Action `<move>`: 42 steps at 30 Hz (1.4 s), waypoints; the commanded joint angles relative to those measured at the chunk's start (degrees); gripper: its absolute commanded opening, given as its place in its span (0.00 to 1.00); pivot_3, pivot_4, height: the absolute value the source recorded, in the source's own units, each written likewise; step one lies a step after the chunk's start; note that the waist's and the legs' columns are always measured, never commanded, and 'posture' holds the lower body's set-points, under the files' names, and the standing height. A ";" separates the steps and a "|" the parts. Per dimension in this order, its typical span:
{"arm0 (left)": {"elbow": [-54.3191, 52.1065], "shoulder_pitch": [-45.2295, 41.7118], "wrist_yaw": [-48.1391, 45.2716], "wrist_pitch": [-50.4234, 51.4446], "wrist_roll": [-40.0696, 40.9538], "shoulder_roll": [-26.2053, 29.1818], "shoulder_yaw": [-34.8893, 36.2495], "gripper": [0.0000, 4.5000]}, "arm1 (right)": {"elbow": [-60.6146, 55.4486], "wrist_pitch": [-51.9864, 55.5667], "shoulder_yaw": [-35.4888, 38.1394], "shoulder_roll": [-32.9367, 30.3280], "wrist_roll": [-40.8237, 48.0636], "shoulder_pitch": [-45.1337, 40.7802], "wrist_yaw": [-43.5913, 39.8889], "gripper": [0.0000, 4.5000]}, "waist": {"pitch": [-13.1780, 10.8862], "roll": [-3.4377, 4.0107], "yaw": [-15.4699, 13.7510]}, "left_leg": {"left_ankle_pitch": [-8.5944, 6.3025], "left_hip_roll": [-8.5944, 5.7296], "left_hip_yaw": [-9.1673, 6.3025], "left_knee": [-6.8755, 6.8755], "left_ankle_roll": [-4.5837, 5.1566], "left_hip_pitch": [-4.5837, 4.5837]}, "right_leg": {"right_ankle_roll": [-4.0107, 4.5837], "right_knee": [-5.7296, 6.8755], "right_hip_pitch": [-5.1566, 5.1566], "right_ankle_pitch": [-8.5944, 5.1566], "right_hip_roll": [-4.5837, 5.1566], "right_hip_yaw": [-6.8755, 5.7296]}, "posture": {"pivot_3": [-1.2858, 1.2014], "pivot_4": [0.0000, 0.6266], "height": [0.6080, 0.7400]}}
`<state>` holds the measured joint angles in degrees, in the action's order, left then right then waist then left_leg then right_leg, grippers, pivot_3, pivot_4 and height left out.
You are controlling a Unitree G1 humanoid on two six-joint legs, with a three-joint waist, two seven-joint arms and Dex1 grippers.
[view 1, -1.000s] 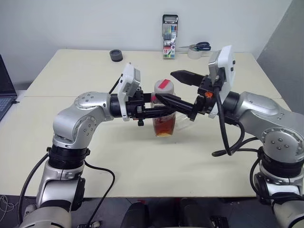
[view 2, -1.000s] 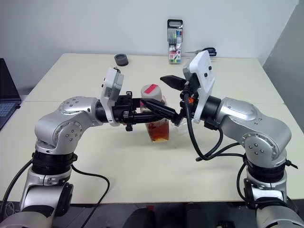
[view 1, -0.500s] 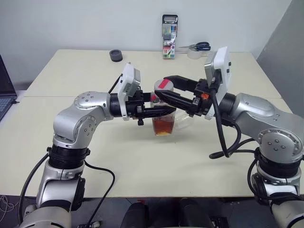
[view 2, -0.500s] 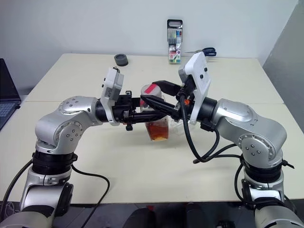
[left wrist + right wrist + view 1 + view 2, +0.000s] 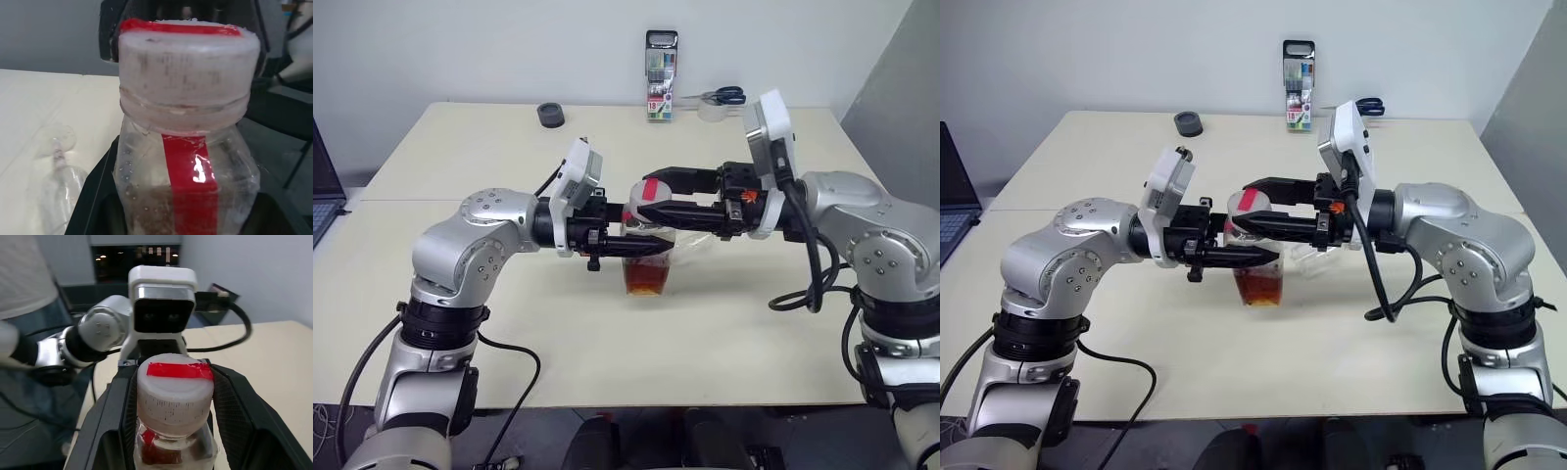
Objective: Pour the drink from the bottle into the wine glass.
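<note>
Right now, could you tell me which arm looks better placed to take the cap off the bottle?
Probably the right: the right gripper brackets the cap, while the left gripper grips the bottle.

Both arms reach inward at chest height, forearms about level, claws pointing at each other. The left claw (image 5: 641, 251) is clamped on the bottle (image 5: 648, 262) body. The right claw (image 5: 651, 194) brackets the cap (image 5: 174, 391), one finger on each side.
</note>
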<state>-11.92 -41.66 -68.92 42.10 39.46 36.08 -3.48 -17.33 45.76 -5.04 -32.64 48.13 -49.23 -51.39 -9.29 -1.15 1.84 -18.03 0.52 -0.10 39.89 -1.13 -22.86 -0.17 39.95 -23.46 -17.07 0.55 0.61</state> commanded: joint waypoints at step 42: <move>2.68 -2.60 4.97 -5.14 -3.72 -3.48 0.18 0.41 | -12.25 4.75 7.05 1.01 -1.30 6.65 22.91 1.00 | -0.01 -0.01 -0.14 | 0.02 -0.01 -0.01 0.03 -0.03 -0.03 | 0.00 0.02 0.01 0.00 0.05 -0.01 | 0.52 0.24 1.00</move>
<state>-8.38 -42.97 -63.26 38.29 35.32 32.31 -4.40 -28.94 51.37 -0.06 -30.58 47.35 -43.03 -28.31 -9.29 -1.16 1.70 -18.01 0.51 -0.11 39.92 -1.16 -22.89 -0.17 39.97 -23.46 -17.07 0.60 0.60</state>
